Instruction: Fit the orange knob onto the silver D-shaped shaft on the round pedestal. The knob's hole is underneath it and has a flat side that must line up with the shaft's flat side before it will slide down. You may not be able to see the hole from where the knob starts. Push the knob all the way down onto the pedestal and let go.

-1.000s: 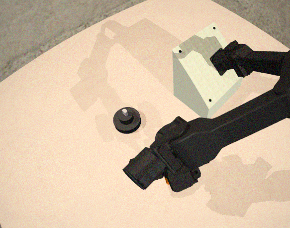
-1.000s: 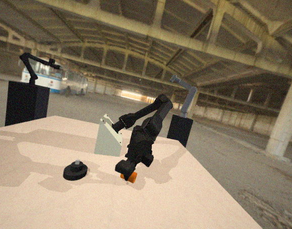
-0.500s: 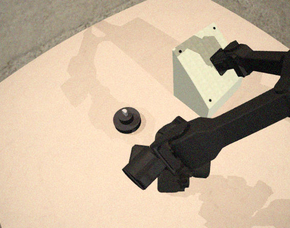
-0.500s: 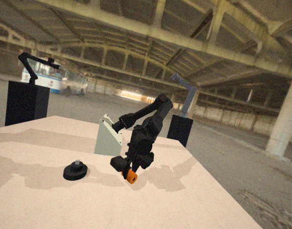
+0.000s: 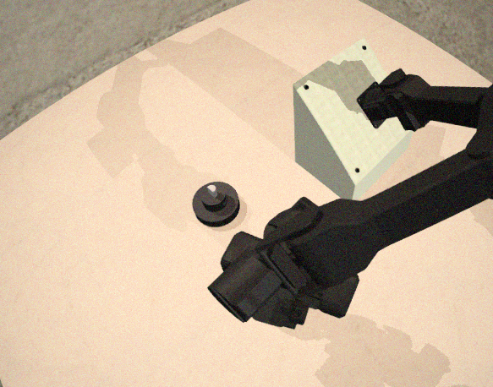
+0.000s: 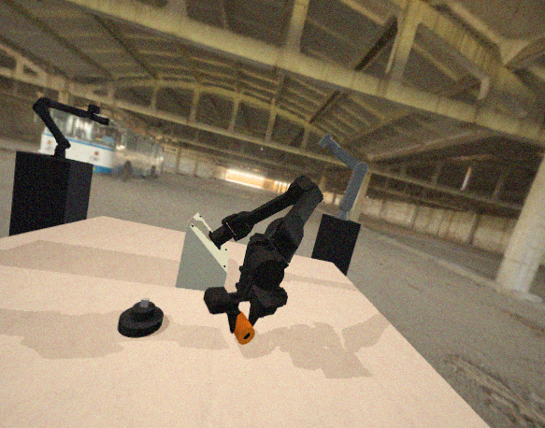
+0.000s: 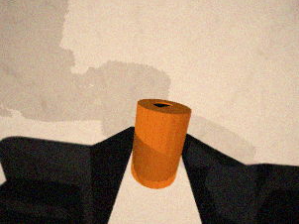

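Observation:
My gripper (image 5: 284, 291) (image 6: 241, 322) (image 7: 157, 134) is shut on the orange knob (image 6: 243, 328) (image 7: 158, 144) and holds it a little above the table, tilted. In the wrist view the knob's far end shows a dark hole (image 7: 159, 104). In the top view the knob is hidden under the gripper. The dark round pedestal (image 5: 216, 209) (image 6: 140, 320) stands on the table to the left of the gripper, with the short silver shaft (image 5: 212, 190) (image 6: 145, 302) upright in its middle. Knob and shaft are apart.
A pale green wedge block (image 5: 339, 139) (image 6: 197, 262) stands behind the gripper, near the arm's base, with a black part of the arm in front of its face. Off the table, two dark pedestals (image 6: 48, 192) (image 6: 335, 240) carry other arms. The table's right edge (image 6: 408, 355) is close by.

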Robot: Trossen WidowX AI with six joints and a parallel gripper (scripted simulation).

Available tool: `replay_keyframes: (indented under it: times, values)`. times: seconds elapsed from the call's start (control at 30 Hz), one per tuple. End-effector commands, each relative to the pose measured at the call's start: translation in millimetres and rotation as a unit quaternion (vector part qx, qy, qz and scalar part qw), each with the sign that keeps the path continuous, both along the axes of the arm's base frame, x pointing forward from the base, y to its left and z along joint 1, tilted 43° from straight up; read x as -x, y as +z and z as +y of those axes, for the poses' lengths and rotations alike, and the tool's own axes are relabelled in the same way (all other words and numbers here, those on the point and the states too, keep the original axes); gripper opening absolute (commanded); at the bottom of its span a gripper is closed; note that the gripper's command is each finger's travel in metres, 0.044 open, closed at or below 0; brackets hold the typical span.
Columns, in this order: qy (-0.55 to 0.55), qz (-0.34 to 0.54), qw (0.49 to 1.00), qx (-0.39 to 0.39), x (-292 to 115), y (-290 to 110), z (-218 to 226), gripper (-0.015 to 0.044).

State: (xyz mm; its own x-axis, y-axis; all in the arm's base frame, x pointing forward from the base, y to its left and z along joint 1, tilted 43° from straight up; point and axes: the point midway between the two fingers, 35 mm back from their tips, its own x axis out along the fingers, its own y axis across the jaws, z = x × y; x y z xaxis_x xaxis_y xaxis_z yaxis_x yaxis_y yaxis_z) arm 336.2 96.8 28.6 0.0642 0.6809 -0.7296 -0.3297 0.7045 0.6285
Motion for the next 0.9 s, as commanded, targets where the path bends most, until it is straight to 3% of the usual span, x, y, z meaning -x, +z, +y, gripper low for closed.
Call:
replay_keyframes:
  times: [0.0, 0.17, 0.47, 0.87]
  values:
    - [-0.046, 0.043, 0.998, -0.004, -0.2, 0.5, -0.1, 0.0179]
    - [-0.107, 0.100, 0.989, -0.010, -0.2, 0.5, -0.1, 0.0179]
    - [-0.135, 0.125, 0.983, -0.012, -0.2, 0.5, -0.1, 0.0179]
    - [-0.281, 0.262, 0.923, -0.025, -0.2, 0.5, -0.1, 0.0179]
